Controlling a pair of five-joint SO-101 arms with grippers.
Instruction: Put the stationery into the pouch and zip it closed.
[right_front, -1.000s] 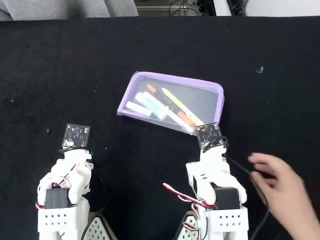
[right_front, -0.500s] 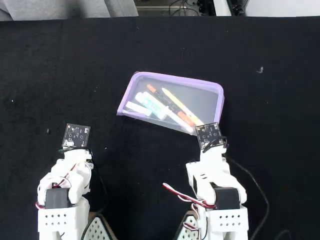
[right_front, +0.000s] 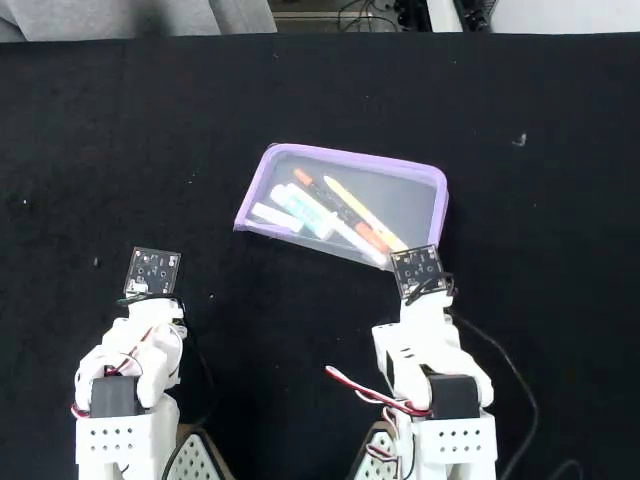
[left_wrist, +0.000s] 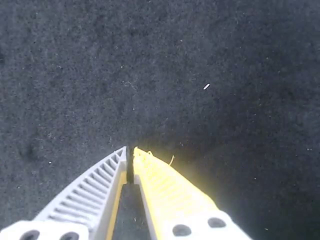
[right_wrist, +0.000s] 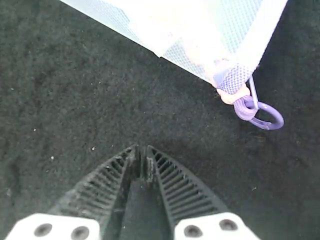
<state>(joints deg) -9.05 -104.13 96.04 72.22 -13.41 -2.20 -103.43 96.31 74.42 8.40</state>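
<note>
A clear pouch (right_front: 345, 203) with a purple border lies mid-table, holding several pens and markers (right_front: 340, 212), among them orange, yellow and white ones. Its mesh corner (right_wrist: 200, 35) with a purple zipper-pull ring (right_wrist: 260, 112) lies just beyond my right gripper (right_wrist: 142, 152), which is shut with nothing in it, over bare black cloth. My left gripper (left_wrist: 130, 152) is shut and empty too, over black cloth well to the pouch's left. In the high view both arms sit folded at the near edge, the left arm (right_front: 135, 345) and the right arm (right_front: 425, 340).
The black tablecloth (right_front: 120, 150) covers the whole table. A black cable (right_front: 510, 375) trails beside the right arm's base. Grey fabric (right_front: 120, 15) and equipment lie past the table's far edge.
A person's hand that was next to the right arm's base one second ago has withdrawn out of view. Neither arm nor the pouch has moved.
</note>
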